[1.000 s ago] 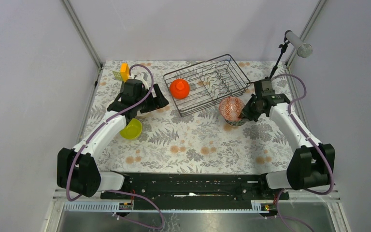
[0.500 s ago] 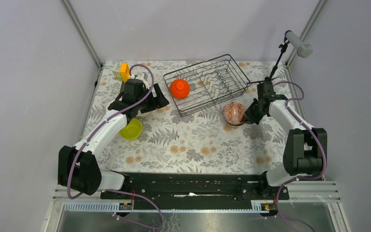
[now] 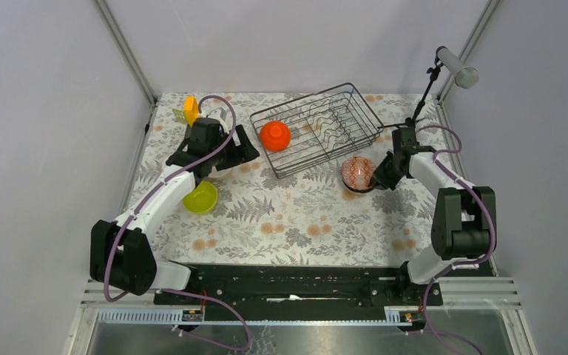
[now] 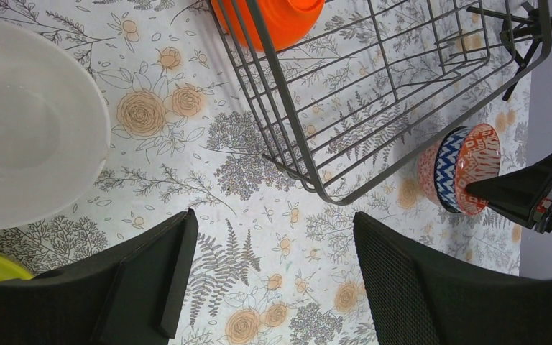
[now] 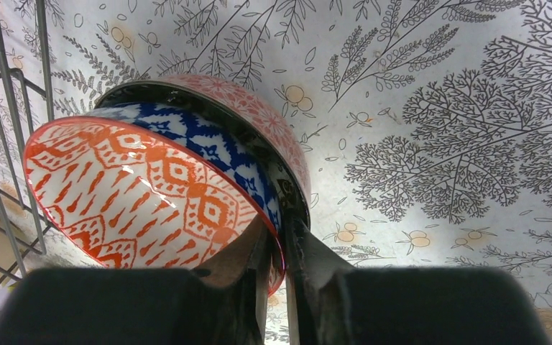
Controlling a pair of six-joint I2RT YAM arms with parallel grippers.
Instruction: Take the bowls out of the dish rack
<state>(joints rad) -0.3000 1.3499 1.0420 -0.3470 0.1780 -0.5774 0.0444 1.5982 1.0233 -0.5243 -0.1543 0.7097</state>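
Right claw (image 5: 279, 241) closed narrow on the rim of the blue-and-white patterned bowl (image 5: 151, 190), one finger inside against the orange-red patterned lining, the other outside. Bowl held steeply tilted, lower edge sitting in the pink patterned bowl (image 5: 262, 118), which rests on the counter (image 3: 303, 214) just in front of the right near corner of the dish rack (image 3: 328, 156). Whether the two bowls touch all along the nested edge cannot be told. Rack stands at the far centre of the counter, set at an angle. One orange bowl (image 3: 274, 135) is in its left end, turned over, base up; the rest of the rack shows only bare wires and prongs. Left claw (image 4: 273, 230) open wide, holding nothing, hanging above the counter just off the rack's left near corner. Cream bowl (image 4: 21, 122) upright on the counter beside the left claw, on the side away from the rack. Yellow-green bowl (image 3: 200, 197) upright, nearer the arm bases, partly under the left arm. Small orange-yellow block (image 3: 190, 109) at the far left corner of the counter, well apart from the bowls.
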